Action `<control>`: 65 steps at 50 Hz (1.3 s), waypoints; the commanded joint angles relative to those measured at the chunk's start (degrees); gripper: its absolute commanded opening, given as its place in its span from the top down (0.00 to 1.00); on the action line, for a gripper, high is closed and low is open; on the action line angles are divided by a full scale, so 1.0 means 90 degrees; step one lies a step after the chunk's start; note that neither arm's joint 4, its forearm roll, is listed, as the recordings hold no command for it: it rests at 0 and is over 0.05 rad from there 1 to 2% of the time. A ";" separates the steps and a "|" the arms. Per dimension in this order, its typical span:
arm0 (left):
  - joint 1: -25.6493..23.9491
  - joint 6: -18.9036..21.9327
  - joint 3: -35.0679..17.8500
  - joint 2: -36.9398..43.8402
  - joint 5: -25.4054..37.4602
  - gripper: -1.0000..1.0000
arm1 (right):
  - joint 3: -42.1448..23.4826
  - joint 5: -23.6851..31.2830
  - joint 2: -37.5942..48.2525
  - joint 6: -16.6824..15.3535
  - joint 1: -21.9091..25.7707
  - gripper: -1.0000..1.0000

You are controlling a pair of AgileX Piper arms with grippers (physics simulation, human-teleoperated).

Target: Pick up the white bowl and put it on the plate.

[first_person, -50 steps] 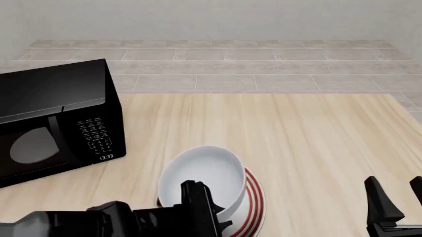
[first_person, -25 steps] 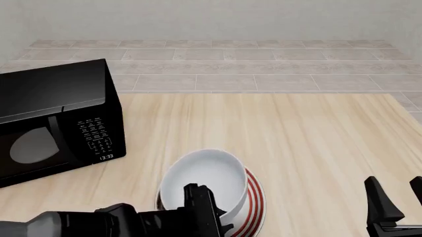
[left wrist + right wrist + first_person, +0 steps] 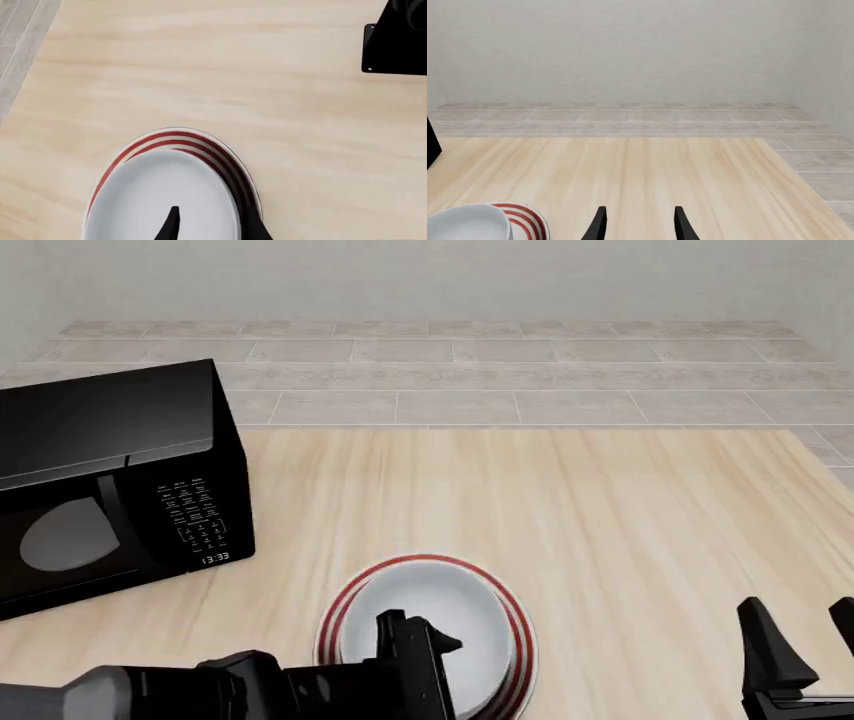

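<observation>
Broad pale wooden table point(image 3: 641, 510) under everything, light grain running away from the arms, grey tiled floor point(image 3: 427, 380) beyond its far edge.

Boxy glossy black microwave oven point(image 3: 114, 485) at the table's left, door and keypad facing the near side, small white clock digits low on its panel; well apart from the plate.

Black left arm point(image 3: 160, 695) along the near edge from the left, ending at the near side of the bowl.

Flat round white plate with three red rings around its rim point(image 3: 514, 635) near the middle of the near edge, lying flat on the table. In the right wrist view only a striped slice of rim in the low corner point(image 3: 527, 222).

Plain glossy white round deep bowl point(image 3: 434, 625) sitting upright on the plate, roughly centred, red rings showing around its far and right sides. Seen in the left wrist view as well point(image 3: 160, 200), with the striped rim point(image 3: 193, 142) curving just beyond it.

Left gripper point(image 3: 424, 665) with black fingers point(image 3: 170, 227) astride the bowl's near rim, one inside the bowl and one outside, the rim between them; cannot tell whether the pads press the wall or stand off it.

Right gripper point(image 3: 637, 222) low at the near right, well apart from plate and bowl, fingers point(image 3: 599, 225) spread with bare table between them, holding nothing.
</observation>
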 commanded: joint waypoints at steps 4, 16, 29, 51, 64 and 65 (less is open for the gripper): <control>-0.0033 0.0033 0.0029 -0.0065 0.0033 0.00 | 0.0001 -0.0009 0.0007 0.0003 -0.0001 0.00; -0.0061 0.0020 0.0074 -0.0778 0.0605 0.00 | 0.0001 -0.0008 0.0007 0.0002 0.0001 0.00; 0.0031 0.0181 0.0187 -0.1573 0.1179 0.00 | 0.0001 -0.0009 0.0007 0.0003 -0.0001 0.00; 0.0172 0.0369 0.0231 -0.3104 0.2343 0.00 | 0.0001 -0.0009 0.0007 0.0003 0.0000 0.00; 0.0333 0.0442 0.0340 -0.3916 0.2893 0.00 | 0.0001 -0.0010 0.0007 0.0003 0.0001 0.00; 0.0333 0.0430 0.0323 -0.3957 0.2941 0.00 | 0.0001 -0.0009 0.0007 0.0007 0.0000 0.00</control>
